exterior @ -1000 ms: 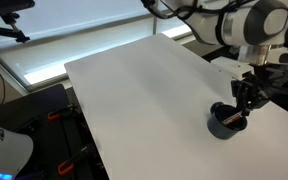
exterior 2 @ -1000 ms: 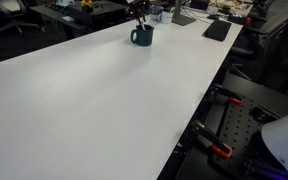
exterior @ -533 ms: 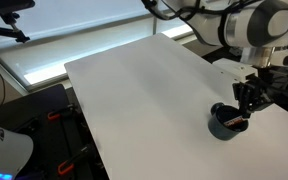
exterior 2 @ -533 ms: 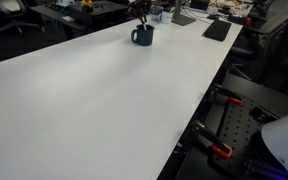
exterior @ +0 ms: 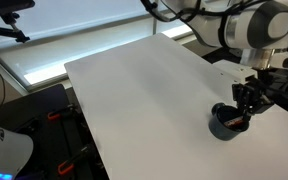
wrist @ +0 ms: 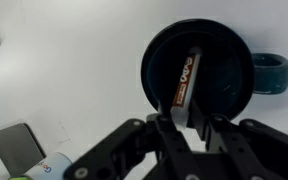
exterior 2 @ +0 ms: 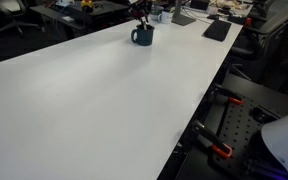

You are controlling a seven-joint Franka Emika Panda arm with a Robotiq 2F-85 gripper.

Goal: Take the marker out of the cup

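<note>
The marker (wrist: 186,78) lies slanted inside the cup (wrist: 224,85), with the gripper (wrist: 194,132) right above it.

The wrist view looks into the cup: a reddish-orange stick with printed lettering against the dark inside, its lower end between two fingers standing narrowly apart; I cannot tell whether they pinch it. That view also shows a teal handle (wrist: 272,72). Both exterior views show the cup (exterior: 222,127) (exterior 2: 142,37) near one end of a broad white table (exterior: 144,90), and the arm's head over it. Cluttered desks fill the room behind.
</note>
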